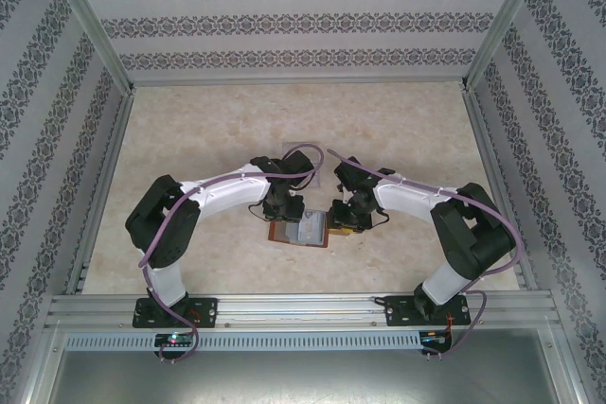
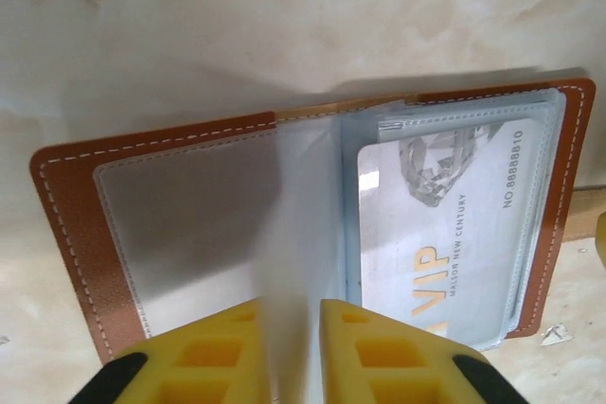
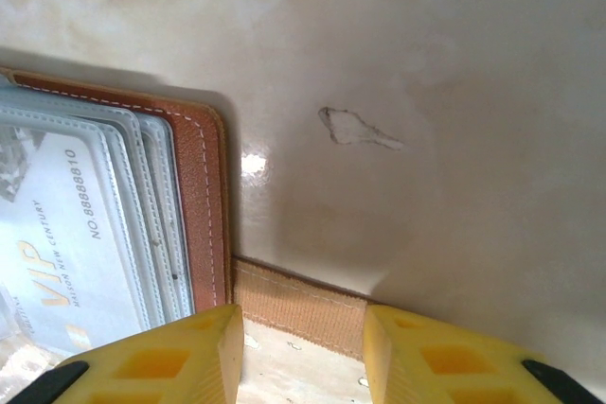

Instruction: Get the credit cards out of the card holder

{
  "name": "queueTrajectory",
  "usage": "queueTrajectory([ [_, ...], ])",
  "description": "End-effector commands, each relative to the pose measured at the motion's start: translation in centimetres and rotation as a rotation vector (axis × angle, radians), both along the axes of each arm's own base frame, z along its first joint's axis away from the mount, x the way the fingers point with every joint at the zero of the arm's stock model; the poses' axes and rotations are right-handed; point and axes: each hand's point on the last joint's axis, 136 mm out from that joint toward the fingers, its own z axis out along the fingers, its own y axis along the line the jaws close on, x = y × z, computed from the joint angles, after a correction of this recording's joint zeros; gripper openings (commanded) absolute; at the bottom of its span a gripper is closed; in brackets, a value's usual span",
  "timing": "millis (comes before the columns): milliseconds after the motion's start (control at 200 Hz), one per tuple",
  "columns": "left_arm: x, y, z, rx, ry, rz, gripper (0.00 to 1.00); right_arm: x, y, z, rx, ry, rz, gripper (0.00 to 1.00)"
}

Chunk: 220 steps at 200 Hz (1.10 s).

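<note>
The card holder (image 1: 301, 231) lies open on the marble table, reddish-brown leather (image 2: 62, 205) framing clear inner sleeves. A pale grey credit card (image 2: 445, 224) marked VIP sits inside the right-hand sleeves, and its corner also appears in the right wrist view (image 3: 57, 234). My left gripper (image 2: 289, 309) is over the holder's fold, closing on one clear sleeve page (image 2: 294, 205) that stands up between its yellow fingers. My right gripper (image 3: 301, 319) stands open at the holder's right edge (image 3: 199, 186), its fingers either side of the tan strap tab (image 3: 303, 298). Both grippers are apart at the holder, left (image 1: 282, 207) and right (image 1: 348, 219).
Patterned walls and aluminium rails (image 1: 104, 167) box in the table (image 1: 303, 130) on three sides. A faint scuff mark (image 3: 355, 130) lies right of the holder. A small white scrap (image 2: 554, 333) sits by its lower right corner.
</note>
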Motion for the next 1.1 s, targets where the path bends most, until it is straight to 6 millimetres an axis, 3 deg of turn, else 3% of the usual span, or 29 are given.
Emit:
queueTrajectory([
  [0, 0.0, 0.6, 1.7, 0.026, -0.038, -0.015, 0.14, -1.5, -1.1, -1.8, -0.067, 0.06, 0.017, 0.41],
  [230, -0.6, 1.9, 0.2, 0.094, -0.013, -0.034, 0.09, -1.4, -1.4, -2.0, -0.096, 0.066, 0.028, 0.41],
  [550, -1.4, 4.0, -3.0, 0.219, 0.039, -0.056, 0.1, -1.4, -1.6, -2.1, -0.108, 0.066, 0.032, 0.41],
  [839, -1.0, 5.4, -1.9, 0.241, 0.0, -0.03, 0.19, -1.3, -1.8, -1.8, -0.117, 0.061, 0.03, 0.41],
  [1094, -0.9, 6.7, -0.6, 0.244, -0.023, -0.009, 0.2, -1.0, -1.9, -1.0, -0.129, 0.042, 0.041, 0.41],
])
